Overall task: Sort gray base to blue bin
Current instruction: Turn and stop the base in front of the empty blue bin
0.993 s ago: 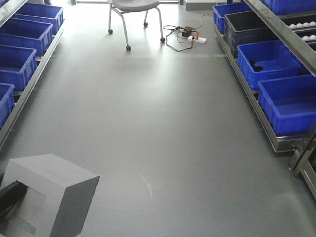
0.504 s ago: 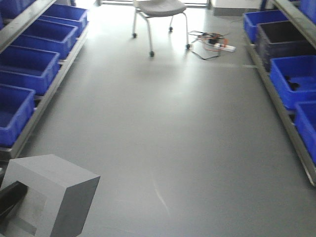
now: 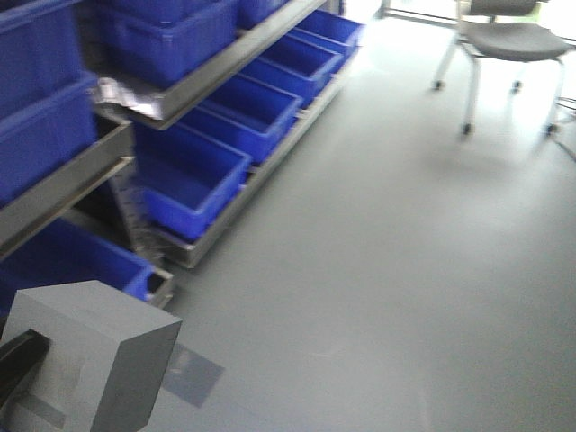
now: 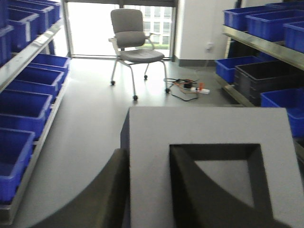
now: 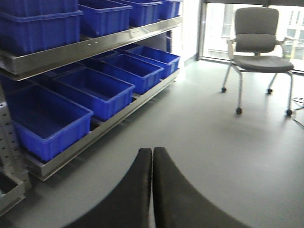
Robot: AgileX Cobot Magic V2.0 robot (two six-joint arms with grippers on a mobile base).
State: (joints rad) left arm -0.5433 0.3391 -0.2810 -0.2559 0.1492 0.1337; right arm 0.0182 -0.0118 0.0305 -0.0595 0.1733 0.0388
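The gray base (image 3: 99, 355) hangs at the bottom left of the front view, its square recess facing the left wrist camera (image 4: 209, 133). My left gripper (image 4: 149, 187) is shut on one wall of the block, with one dark finger (image 4: 107, 194) outside and the other inside the recess. A black finger tip (image 3: 16, 360) shows against the block in the front view. Blue bins (image 3: 189, 180) line a metal rack to the left, on floor level and on the shelves above. My right gripper (image 5: 152, 152) is shut and holds nothing, above bare floor beside a blue bin (image 5: 47, 116).
The metal rack's (image 3: 193, 85) shelf edges and corner post jut out at the left. A grey wheeled chair (image 3: 508, 40) stands at the far right. Another rack of bins (image 4: 266, 23) and a power strip with cables (image 4: 190, 88) appear in the left wrist view.
The front view has swung to the left: the left rack of blue bins is now close and large, and the chair has shifted to the right. The gray base stays held in the left gripper.
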